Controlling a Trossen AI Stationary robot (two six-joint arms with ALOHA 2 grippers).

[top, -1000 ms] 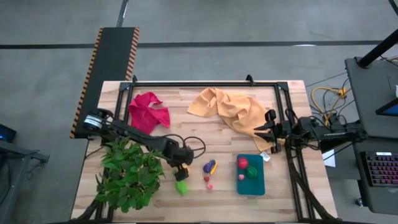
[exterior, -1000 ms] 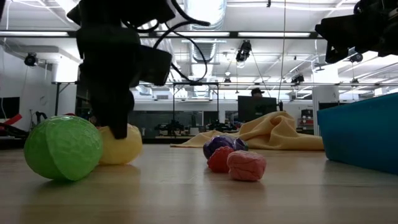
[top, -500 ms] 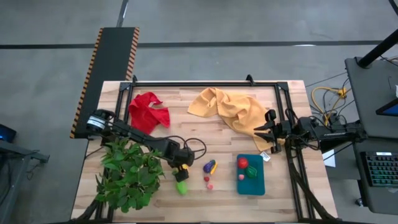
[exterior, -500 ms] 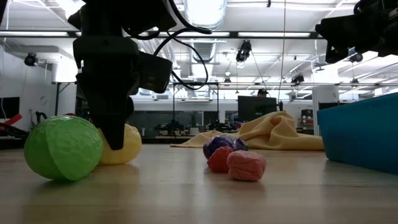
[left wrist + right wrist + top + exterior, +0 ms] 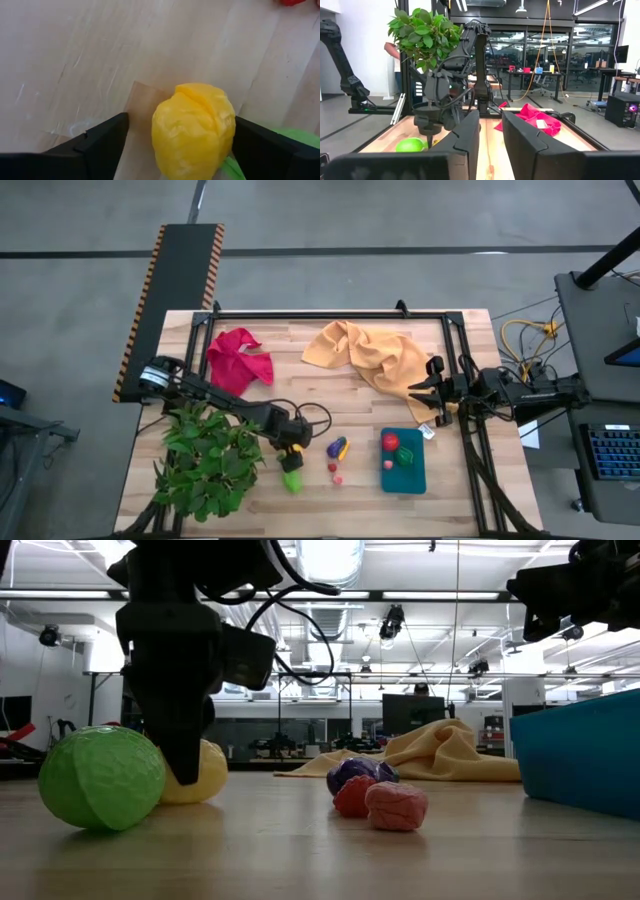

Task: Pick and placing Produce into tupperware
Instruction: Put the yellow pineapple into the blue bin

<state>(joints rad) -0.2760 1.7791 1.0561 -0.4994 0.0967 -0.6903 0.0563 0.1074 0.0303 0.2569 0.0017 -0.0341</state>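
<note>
My left gripper is open and hangs low over a yellow produce piece; its two fingers stand on either side of the piece, which rests on the table. A lime green piece lies just nearer, against the yellow one. A purple piece, a small red one and a pink one lie at mid-table. The teal tupperware holds a red ball and a green piece. My right gripper waits open by the right edge. My left gripper comes from above, pointing down, with the yellow piece between its open fingers. One finger lies right beside the piece's side; whether it touches, I cannot tell. The other finger stands clear of it. The piece sits on the table.
A big leafy plant fills the near left corner, close to my left arm. A red cloth and a yellow cloth lie toward the far edge. A dark frame rail runs along the table's far side.
My left gripper has come down a little around the yellow piece, its fingertip now reaching nearly to the table. The produce and the tupperware have stayed where they were.
</note>
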